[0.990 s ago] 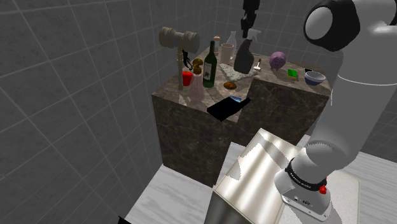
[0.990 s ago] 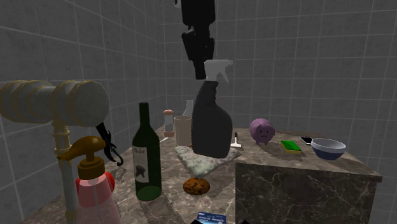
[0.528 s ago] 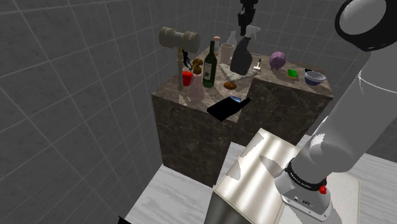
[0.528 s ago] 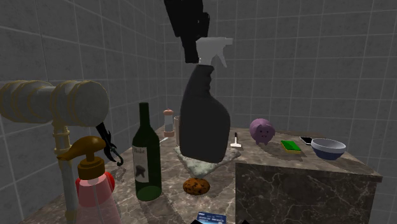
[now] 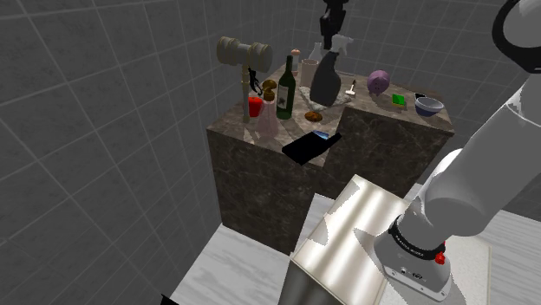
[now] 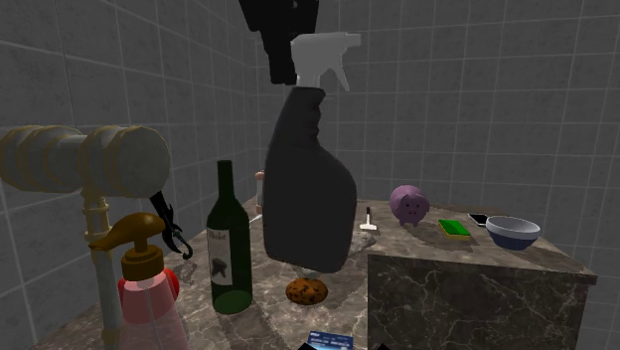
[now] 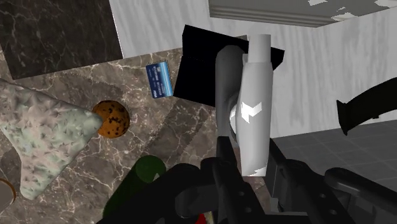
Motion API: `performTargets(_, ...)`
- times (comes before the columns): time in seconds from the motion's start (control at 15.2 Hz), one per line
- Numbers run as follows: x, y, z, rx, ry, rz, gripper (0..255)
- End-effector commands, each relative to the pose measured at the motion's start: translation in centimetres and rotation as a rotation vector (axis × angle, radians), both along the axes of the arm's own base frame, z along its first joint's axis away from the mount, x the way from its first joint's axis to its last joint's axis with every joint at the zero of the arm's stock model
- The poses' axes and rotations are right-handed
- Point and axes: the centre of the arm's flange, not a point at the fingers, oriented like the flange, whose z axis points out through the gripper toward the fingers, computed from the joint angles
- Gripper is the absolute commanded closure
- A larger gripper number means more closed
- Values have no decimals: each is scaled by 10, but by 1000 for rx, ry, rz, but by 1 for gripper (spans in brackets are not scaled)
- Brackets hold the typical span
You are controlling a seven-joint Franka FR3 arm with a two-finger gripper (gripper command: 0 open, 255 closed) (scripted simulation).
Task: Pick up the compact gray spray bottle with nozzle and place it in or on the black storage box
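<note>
The spray bottle [image 5: 325, 78], dark-bodied with a pale grey-white nozzle [image 6: 324, 51], hangs in the air over the marble counter [image 5: 260, 143]. My gripper [image 5: 331, 36] is shut on its pale nozzle head. In the second exterior view the bottle [image 6: 308, 194] hangs upright beneath the gripper [image 6: 294, 58], above a cookie. Looking along the gripper [image 7: 251, 159], both black fingers [image 7: 224, 159] clasp the bottle's pale head [image 7: 256, 114]. The black storage box [image 7: 202, 71] lies beyond it at the counter's edge; it sits on the near corner [image 5: 310, 146].
A green wine bottle [image 6: 230, 249], a big mallet [image 6: 84, 159] and a red pump bottle [image 6: 147, 293] stand close by. A cookie [image 7: 113, 119], a cloth [image 7: 44, 140] and a blue card [image 7: 159, 78] lie below. A purple piggy bank [image 6: 408, 204], sponge [image 6: 455, 228] and bowl [image 6: 513, 232] sit on the right-hand part of the counter.
The gripper has carried the bottle toward the shoulder view's left and nearer the second exterior camera. The bottle stays clasped and upright.
</note>
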Motion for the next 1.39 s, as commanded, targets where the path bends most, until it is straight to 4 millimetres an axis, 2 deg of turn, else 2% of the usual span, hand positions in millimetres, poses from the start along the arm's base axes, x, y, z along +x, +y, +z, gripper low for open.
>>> performTargets(0.0,0,1,-10,0,0,0,255)
performTargets(1.32,0,1,-116,0,0,0,255)
